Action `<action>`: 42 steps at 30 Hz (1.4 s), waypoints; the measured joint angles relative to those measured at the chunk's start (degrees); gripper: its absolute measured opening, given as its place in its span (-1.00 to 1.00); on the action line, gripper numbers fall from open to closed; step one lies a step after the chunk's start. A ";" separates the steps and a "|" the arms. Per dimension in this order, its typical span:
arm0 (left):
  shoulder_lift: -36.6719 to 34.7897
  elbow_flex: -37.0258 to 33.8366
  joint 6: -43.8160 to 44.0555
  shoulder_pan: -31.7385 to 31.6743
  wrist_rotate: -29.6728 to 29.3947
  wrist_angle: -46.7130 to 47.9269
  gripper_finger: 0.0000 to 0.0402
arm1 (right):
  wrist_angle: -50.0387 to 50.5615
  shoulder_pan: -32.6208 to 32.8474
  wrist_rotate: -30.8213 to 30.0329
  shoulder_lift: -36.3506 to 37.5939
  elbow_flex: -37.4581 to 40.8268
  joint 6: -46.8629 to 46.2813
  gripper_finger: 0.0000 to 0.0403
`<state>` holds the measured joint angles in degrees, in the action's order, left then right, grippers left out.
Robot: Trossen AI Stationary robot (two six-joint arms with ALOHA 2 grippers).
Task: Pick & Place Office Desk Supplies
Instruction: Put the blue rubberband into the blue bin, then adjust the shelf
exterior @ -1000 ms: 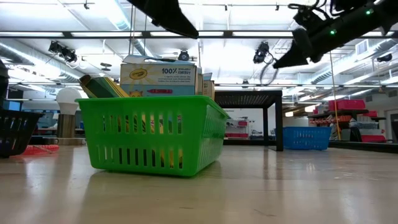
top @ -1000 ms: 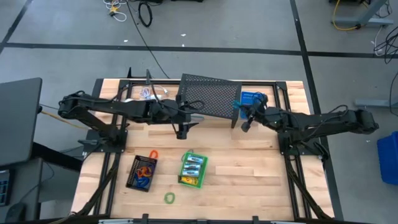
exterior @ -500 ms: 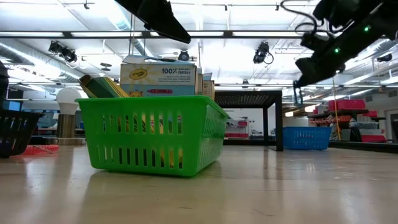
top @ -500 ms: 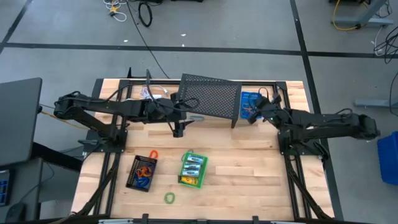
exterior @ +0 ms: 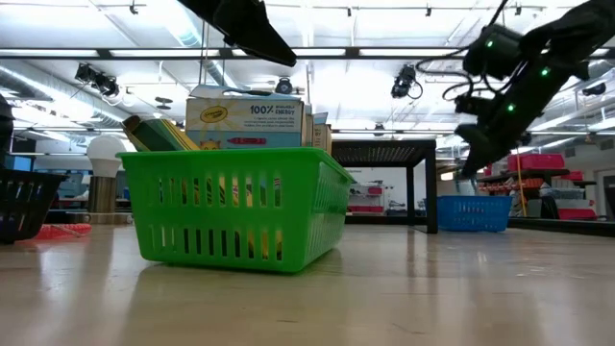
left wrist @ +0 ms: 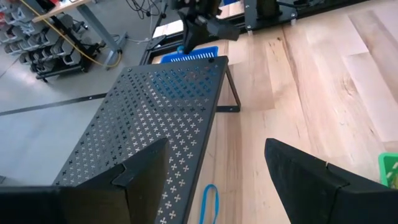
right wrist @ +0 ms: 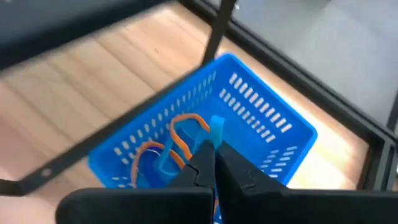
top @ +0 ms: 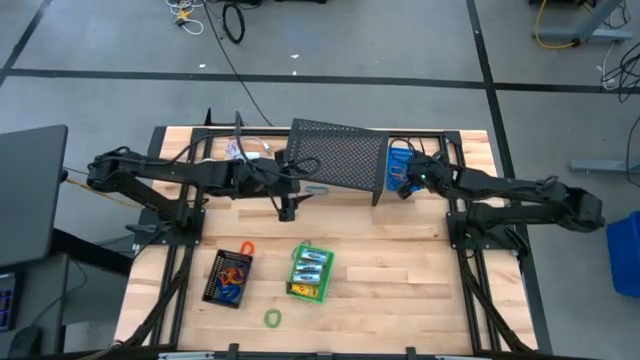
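My right gripper (right wrist: 212,154) is shut and points down over the blue basket (top: 402,160) at the table's far right, which holds orange and blue loops (right wrist: 177,146). A light-blue loop (right wrist: 216,129) shows right at its fingertips. My left gripper (top: 288,207) hangs open above the table's middle, near the black mesh stand (top: 335,155), with nothing between its fingers. Another blue loop (left wrist: 210,202) lies flat on the table by the stand. Yellow crayon boxes (exterior: 245,120) stand in the green basket (top: 310,272). A green loop (top: 272,318) lies near the front edge. My right gripper pinches the light-blue loop (right wrist: 216,134) at its fingertips, coming from above and slanting down. The loop sticks out beyond the fingertips, clear of the basket's contents. How much of it is between the fingers is hidden by the fingers.
A black basket (top: 228,278) with coloured loops sits left of the green basket, an orange loop (top: 247,246) beside it. The mesh stand stands between the two arms at the far edge. Bare wood lies at the right front (top: 400,290).
My right gripper has swung toward the table's far edge to above the blue basket, has come down and has tipped its fingers downward, staying shut.
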<state>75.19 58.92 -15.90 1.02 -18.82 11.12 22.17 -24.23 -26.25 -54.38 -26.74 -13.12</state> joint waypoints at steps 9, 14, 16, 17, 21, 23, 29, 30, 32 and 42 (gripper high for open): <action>1.53 0.02 0.02 0.00 0.98 0.14 0.35 | -1.74 -3.03 0.80 -4.51 0.00 0.32 -0.72; 2.82 0.01 -0.04 0.00 0.99 0.48 0.35 | -3.45 -3.03 0.77 -4.49 0.00 0.52 -0.50; 3.30 0.03 -0.13 0.00 1.00 -0.02 0.35 | -4.21 -3.03 0.77 -4.49 0.02 1.07 -0.41; 3.46 0.04 -0.15 0.00 1.00 0.02 0.35 | -4.82 -3.03 0.77 -4.49 0.00 1.32 -0.35; 3.46 0.02 -0.21 0.00 0.89 0.35 0.35 | -6.35 -3.01 0.14 -4.49 0.02 1.77 -0.15; 3.46 0.02 -0.44 0.00 0.90 1.20 0.35 | -7.61 -3.01 -1.18 -4.49 0.02 1.92 -0.08; 4.82 0.02 -0.50 0.00 1.53 3.95 0.35 | -13.35 -0.88 -2.47 -1.82 0.04 4.55 -0.06; 5.60 0.02 -0.69 0.00 2.27 4.40 0.35 | -15.10 -0.13 -2.45 -1.16 0.02 5.39 -0.07; 7.22 0.02 -1.46 -0.07 3.24 5.79 0.35 | -16.63 1.58 -2.46 0.49 0.02 7.08 -0.09; 14.95 0.02 -3.27 -2.87 3.19 10.50 0.34 | -20.64 11.03 -2.39 6.88 0.04 10.11 -0.16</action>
<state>90.15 58.94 -19.17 -1.85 -15.63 21.62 1.54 -13.21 -28.64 -47.51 -26.70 -3.00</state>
